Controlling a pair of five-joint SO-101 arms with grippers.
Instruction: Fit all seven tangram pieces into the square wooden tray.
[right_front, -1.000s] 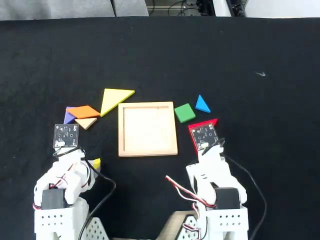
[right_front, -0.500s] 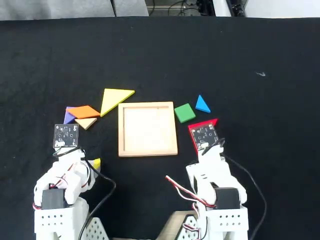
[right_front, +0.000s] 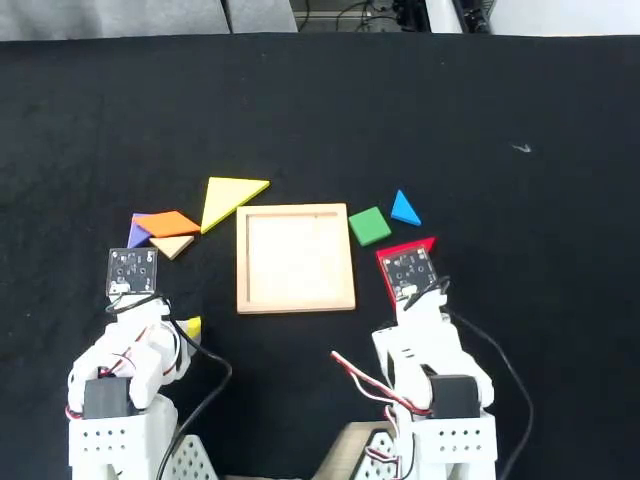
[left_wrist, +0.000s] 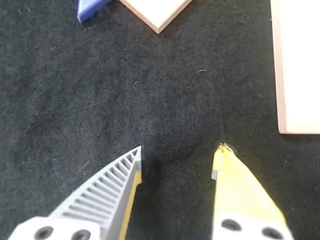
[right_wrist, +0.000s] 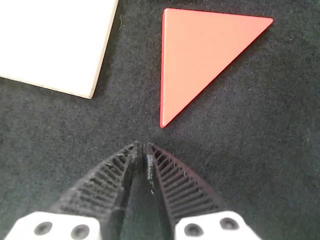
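- High view: the tray (right_front: 295, 258) lies flat in the middle of the bench (right_front: 520, 320), pale wood with a raised rim. None of the pieces lies in it yet.
- Off one side of the tray are the yellow triangle (right_front: 228, 199), the orange piece (right_front: 167, 223), the purple triangle (right_front: 137, 235) and the tan triangle (right_front: 173, 245), the last three bunched and touching. My left arm (right_front: 132, 320) sits just behind them, I judge so that it can serve that cluster.
- Off the other side are the green square (right_front: 369, 225) and the blue triangle (right_front: 404, 208), close together. The red triangle (right_front: 424, 243) is partly hidden under my right arm (right_front: 425, 340).
- Left wrist view: my left pincer (left_wrist: 180, 150) hangs with its tips spread wide over bare cloth, holding nothing. The tan triangle's corner (left_wrist: 156, 10) and the purple triangle (left_wrist: 90, 9) lie ahead of it, and the tray's edge (left_wrist: 300, 65) lies to one side.
- Right wrist view: my right pincer (right_wrist: 142, 146) has its tips pressed together on nothing. It points at the sharp corner of the red triangle (right_wrist: 200, 55), which is flat and glossy. The tray's corner (right_wrist: 55, 40) lies just beside the triangle, apart from it.
- That pincer would need to spread before it could take the red triangle, which looks like the likely first pick.
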